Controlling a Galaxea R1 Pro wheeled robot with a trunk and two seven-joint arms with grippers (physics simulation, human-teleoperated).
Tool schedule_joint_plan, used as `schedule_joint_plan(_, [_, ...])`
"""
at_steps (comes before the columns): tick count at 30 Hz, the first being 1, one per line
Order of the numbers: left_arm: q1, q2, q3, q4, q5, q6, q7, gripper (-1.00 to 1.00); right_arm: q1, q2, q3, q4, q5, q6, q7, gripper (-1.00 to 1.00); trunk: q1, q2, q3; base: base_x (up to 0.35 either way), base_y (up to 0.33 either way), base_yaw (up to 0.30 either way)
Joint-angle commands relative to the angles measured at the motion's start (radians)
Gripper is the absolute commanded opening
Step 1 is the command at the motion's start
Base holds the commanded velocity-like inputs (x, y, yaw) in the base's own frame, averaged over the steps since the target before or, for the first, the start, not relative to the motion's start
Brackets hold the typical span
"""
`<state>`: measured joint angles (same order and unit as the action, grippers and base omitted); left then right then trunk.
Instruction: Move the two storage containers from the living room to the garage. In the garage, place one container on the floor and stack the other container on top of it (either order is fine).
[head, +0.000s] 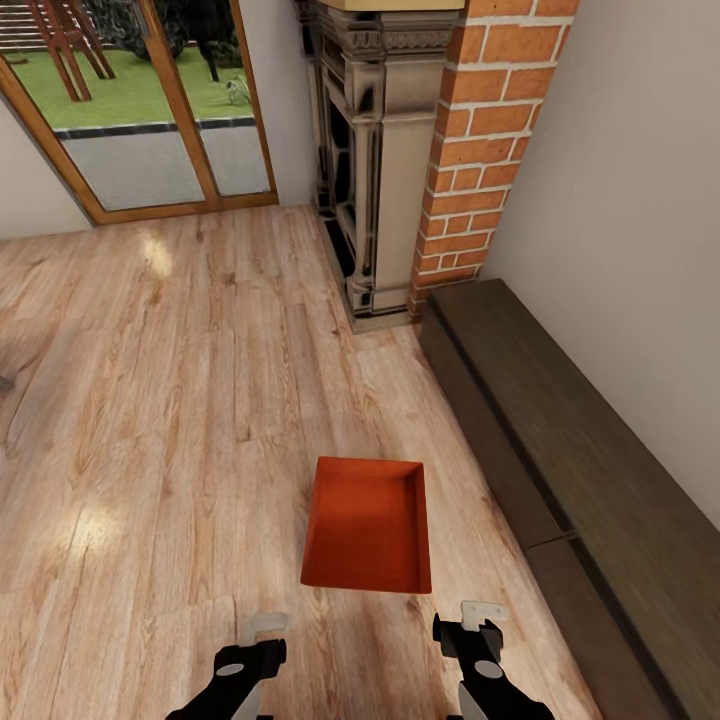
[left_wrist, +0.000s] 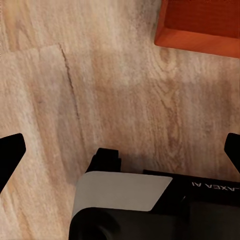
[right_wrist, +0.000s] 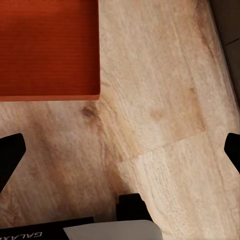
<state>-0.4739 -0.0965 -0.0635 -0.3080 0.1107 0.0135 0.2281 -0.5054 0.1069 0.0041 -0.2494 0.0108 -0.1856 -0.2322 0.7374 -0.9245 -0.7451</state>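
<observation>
You face a light wood-plank floor (head: 180, 400), a brick fireplace (head: 480, 150) ahead, a long dark wooden bench (head: 580, 470) along the wall. One orange-red lidless rectangular bin (head: 368, 525) sits on the planks just ahead of your left gripper (head: 262, 628) and right gripper (head: 468, 618), both spread wide, holding nothing.

home living room | brick fireplace (head: 400, 150) | plank floor (head: 180, 400) | garden door (head: 150, 110)
</observation>
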Motion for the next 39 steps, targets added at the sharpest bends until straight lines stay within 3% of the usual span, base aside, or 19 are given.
schedule_joint_plan(1, [0.000,0.001,-0.006,-0.001,0.011,0.001,0.005,1.00,-0.001,0.000,0.001,0.001,0.001,-0.003,-0.004,1.00,0.000,-0.001,-0.001,0.000,0.000,0.000])
schedule_joint_plan(13, [0.000,0.000,-0.005,-0.005,0.011,0.000,0.005,1.00,-0.001,-0.001,0.001,0.001,-0.001,-0.002,-0.002,1.00,0.000,-0.001,-0.001,0.000,0.000,0.000])
schedule_joint_plan(20, [0.000,0.000,-0.007,-0.008,0.012,-0.032,0.005,1.00,-0.001,-0.001,0.000,-0.002,0.004,-0.007,-0.001,1.00,0.000,-0.001,-0.001,0.010,0.000,0.000])
schedule_joint_plan(39, [0.000,0.000,-0.010,-0.010,0.012,-0.035,0.005,1.00,0.000,-0.001,-0.001,-0.002,0.005,-0.008,-0.001,1.00,0.000,-0.001,-0.001,0.259,0.000,0.000])
